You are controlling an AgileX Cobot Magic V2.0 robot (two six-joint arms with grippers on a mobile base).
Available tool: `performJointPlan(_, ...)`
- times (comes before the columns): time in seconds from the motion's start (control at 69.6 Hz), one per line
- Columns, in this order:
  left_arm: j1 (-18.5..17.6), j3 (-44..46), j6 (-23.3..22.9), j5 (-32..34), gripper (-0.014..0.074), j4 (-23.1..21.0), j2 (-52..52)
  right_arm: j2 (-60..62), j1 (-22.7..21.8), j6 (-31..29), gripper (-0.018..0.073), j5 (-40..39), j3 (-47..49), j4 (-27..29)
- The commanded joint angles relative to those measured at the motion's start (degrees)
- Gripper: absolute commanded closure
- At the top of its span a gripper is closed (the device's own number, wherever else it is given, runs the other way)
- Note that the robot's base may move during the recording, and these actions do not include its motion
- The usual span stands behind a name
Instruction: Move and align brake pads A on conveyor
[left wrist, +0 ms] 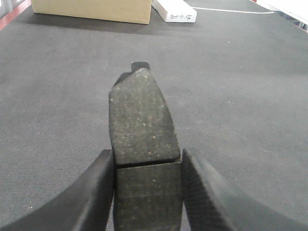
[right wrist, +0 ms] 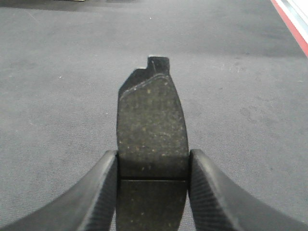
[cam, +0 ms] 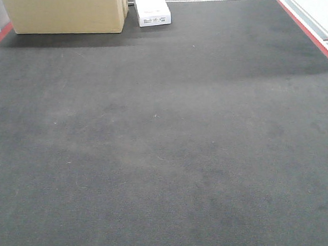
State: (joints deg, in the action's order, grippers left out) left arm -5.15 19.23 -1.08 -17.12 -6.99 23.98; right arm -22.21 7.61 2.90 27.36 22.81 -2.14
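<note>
Exterior front-facing view: shows the conveyor [cam: 166, 156], a wide dark grey felt-like belt, across nearly the whole frame. Shows a red edge strip [cam: 309, 30] down the right side and a short piece of another at the upper left. Places a cardboard box [cam: 68, 14] on the belt at the far left end, with a white box [cam: 152, 7] just beside it on the right.

Left wrist view: shows the left gripper [left wrist: 147, 156] clamped on the left brake pad [left wrist: 142, 115], with 2 dark ribbed fingers [left wrist: 91, 192] pressed against its long edges. Has the pad pointing away from the camera over the belt, its thin groove lying level with the fingertips and a small tab at its far end. Cannot tell whether the pad touches the belt. Catches the cardboard box and the white box at the top edge.

Right wrist view: shows the right gripper [right wrist: 153, 156] closed the same way on the right brake pad [right wrist: 151, 115], both fingers [right wrist: 211, 192] tight on its sides. Has the groove just behind the fingertips and a notched tab at the far end. Leaves contact with the belt unclear. Shows the red strip at the upper right.
</note>
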Motion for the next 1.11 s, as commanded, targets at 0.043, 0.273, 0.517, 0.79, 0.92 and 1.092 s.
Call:
performJointPlan(0.043,-0.17,1.61,-0.46,5.66,0.0603,-0.63,0.31,-0.28,0.03,-0.27,0.0566,-5.34,1.68,-0.40)
performJointPlan(0.273,-0.17,1.61,-0.46,5.66,0.0603,-0.63,0.31,-0.28,0.03,-0.27,0.0566,-5.34,1.68,-0.40)
performJointPlan(0.517,-0.17,1.61,-0.46,5.66,0.0603,-0.63,0.31,-0.28,0.03,-0.27,0.0566,-5.34,1.68,-0.40)
performJointPlan(0.79,-0.17,1.61,-0.46,6.10,0.0603,-0.64,0.31,-0.28,0.03,-0.27,0.0566,-5.34,1.68,-0.40)
performJointPlan(0.92,-0.17,1.54,-0.91,4.77,0.0603,-0.75,0.31,-0.28,0.03,-0.27,0.0566,-5.34,1.68,-0.40)
performJointPlan(1.092,-0.17,4.56,-1.07,1.36,0.0601,0.92,3.57,-0.28,0.03,-0.27,0.0566,-5.34,1.68,-0.40)
